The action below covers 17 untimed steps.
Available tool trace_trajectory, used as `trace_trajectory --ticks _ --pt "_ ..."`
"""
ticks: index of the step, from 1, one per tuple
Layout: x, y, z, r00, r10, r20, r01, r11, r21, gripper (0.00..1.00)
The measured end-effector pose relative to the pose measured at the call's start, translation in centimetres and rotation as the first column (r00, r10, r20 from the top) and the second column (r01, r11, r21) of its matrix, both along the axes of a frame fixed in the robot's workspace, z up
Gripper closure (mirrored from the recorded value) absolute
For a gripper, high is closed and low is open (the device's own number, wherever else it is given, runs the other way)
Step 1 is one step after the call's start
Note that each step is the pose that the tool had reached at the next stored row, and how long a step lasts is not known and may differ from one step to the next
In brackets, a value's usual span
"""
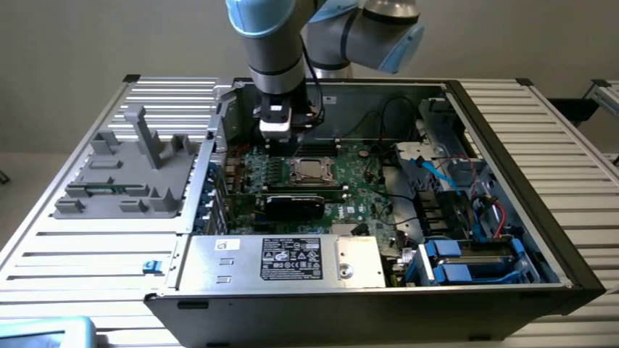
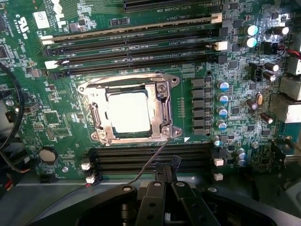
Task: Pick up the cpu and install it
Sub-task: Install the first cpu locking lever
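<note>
On the exterior view's left, a grey moulded fixture (image 1: 126,174) rests on the slatted table (image 1: 87,254), just beside the open computer case (image 1: 541,239). Further right, inside the case, the arm reaches down over the motherboard (image 1: 363,192), and the gripper (image 1: 275,141) hangs above the far edge of the board. It is closed; nothing appears to be carried in it.

The cpu (image 1: 309,172) lies flat in the socket frame (image 1: 311,161), slightly toward the exterior view's right of the gripper, lower and nearer the camera. In the wrist view the cpu (image 2: 129,112) sits squarely inside the metal socket frame (image 2: 162,92), apart from the gripper (image 2: 165,172), with a bank of memory slots (image 2: 150,157) between them. Being square, it has no long axis; its edges run parallel to those slots.

At the case's near edge sits the labelled power supply (image 1: 280,257), and blue drive bays (image 1: 464,264) fill the right corner.
</note>
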<state>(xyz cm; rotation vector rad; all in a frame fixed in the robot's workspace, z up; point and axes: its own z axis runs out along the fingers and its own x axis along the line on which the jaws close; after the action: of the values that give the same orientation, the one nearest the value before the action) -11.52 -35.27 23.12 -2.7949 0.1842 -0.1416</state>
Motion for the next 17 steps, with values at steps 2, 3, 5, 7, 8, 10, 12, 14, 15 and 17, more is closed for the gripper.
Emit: trace_trajectory --ticks 2,3,5,7,8,10,12,14,15,17 --pt "-0.21 0.00 -0.26 1.0000 -0.008 0.0000 0.008 1.0000 0.0010 0.89" --pt "-0.34 0.00 -0.36 0.9999 -0.011 0.0000 0.011 0.9999 0.0032 0.89" --pt "-0.51 0.00 -0.54 0.9999 -0.016 0.0002 0.016 0.9998 0.0099 0.89" --pt "-0.58 0.00 -0.63 0.9998 -0.018 0.0024 0.018 0.9996 0.0230 0.89" --pt "-0.60 0.00 -0.66 0.9998 -0.020 0.0040 0.020 0.9993 0.0306 0.89" --pt "-0.60 0.01 -0.79 0.9996 -0.026 0.0071 0.026 0.9989 0.0398 0.89" --pt "-0.60 0.00 -0.92 0.9994 -0.033 0.0104 0.032 0.9985 0.0434 0.89" --pt "-0.61 0.01 -0.97 0.9993 -0.036 0.0117 0.035 0.9983 0.0455 0.89" --pt "-0.61 0.01 -0.97 0.9993 -0.036 0.0117 0.035 0.9983 0.0455 0.89" --pt "-0.72 0.00 -0.98 0.9993 -0.036 0.0118 0.035 0.9983 0.0454 0.89"
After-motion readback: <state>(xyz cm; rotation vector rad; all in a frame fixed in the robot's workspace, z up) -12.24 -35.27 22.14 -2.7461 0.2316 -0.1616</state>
